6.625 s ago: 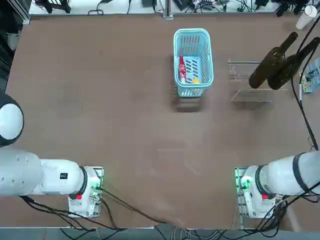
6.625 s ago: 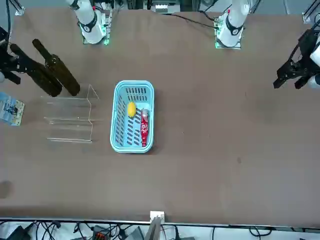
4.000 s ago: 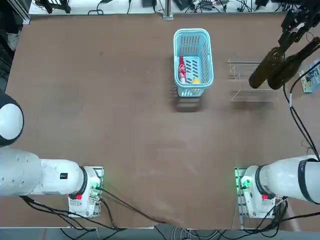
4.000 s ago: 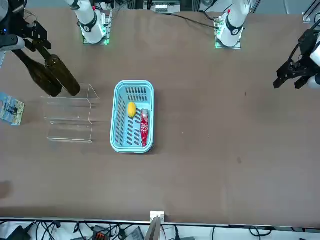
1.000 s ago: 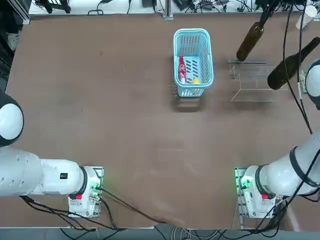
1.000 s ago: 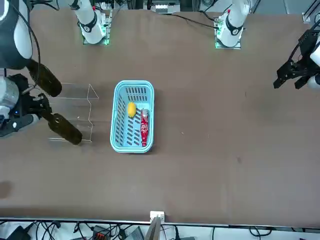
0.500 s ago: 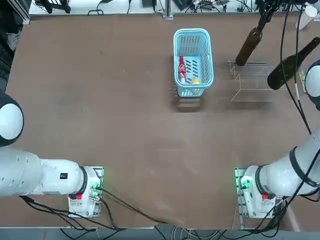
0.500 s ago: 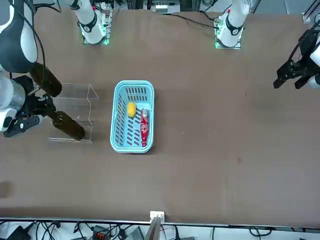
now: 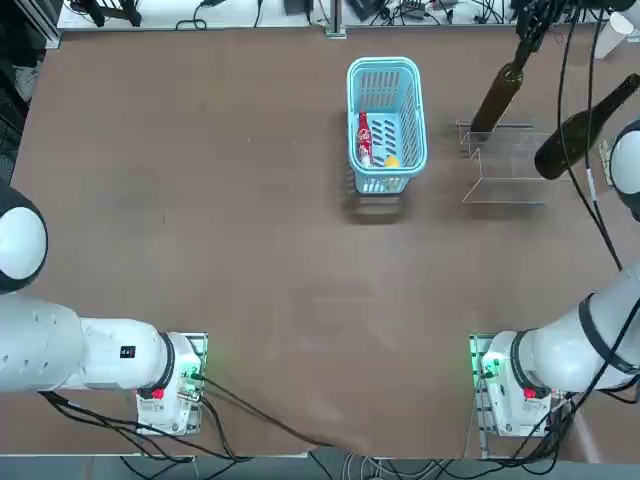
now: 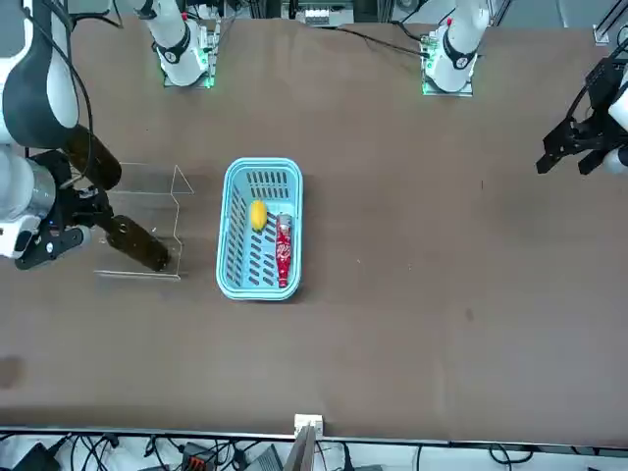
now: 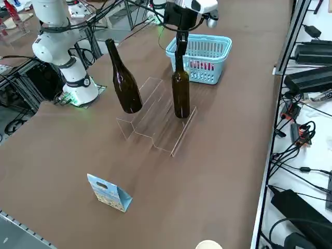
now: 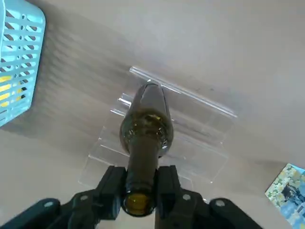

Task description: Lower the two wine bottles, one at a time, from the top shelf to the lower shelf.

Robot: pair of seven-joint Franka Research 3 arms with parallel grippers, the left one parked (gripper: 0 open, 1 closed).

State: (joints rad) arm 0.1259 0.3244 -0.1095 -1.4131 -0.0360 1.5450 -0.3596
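The slim brown bottle has moved closer over the lower shelf — neck pinched in the right gripper, base maybe just above.

Right arm, white w/ dk-grey bands. Right gripper, matte blk, silver screws on fingers. Blk cables w/ wht sleeve section.

light-blue basket: red bottle, yellow item inside | white cup | blue packet
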